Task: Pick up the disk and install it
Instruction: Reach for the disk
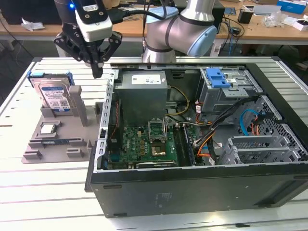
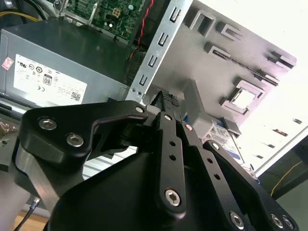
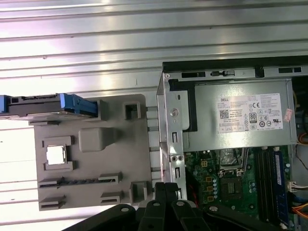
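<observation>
Clearly, the black two-fingered tool [image 1: 97,72] was closed, its fingers [image 1: 96,67] drawn together at the tips and gripping nothing. It was held above the side wall of the open black computer case [image 1: 192,187], on the exterior view's left of that case, with its tips apart from every part below.

The flat silver metal disk with a white-and-blue label and a blue plastic bracket [image 1: 54,94] was kept outside the case, on the exterior view's left of it. It was propped upright and slightly tilted in a grey plastic holder [image 1: 53,144] laid just beside the case on the slatted white tabletop [image 1: 48,202]. In the first wrist view the disk [image 3: 38,106] was seen edge-on. A small square silver chip [image 1: 48,128] was seated in the same holder.

Inside the case, a grey metal power supply box [image 1: 142,94] was mounted against the wall nearest the tool, with a green motherboard [image 1: 144,144] beside it. A grey metal cage with a blue plastic latch [image 1: 226,89] was set at the case's opposite side.
</observation>
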Controlling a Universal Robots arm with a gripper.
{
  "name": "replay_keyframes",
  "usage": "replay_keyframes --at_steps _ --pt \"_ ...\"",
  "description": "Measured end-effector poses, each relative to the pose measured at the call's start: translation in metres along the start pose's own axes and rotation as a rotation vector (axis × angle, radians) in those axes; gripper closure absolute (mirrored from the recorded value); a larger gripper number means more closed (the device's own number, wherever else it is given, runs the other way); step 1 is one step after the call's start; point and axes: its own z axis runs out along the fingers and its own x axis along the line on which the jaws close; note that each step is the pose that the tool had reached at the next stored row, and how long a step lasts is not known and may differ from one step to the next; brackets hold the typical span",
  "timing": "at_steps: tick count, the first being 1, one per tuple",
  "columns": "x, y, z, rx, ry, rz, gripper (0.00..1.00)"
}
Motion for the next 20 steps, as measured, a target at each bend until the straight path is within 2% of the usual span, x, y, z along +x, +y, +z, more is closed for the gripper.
replay_keyframes --at_steps 18,20 --pt "0.0328 -0.0019 -0.0009 0.0001 0.0000 0.000 0.89" --pt "0.0413 -0.0015 -0.0009 0.0002 -0.0001 0.000 0.89"
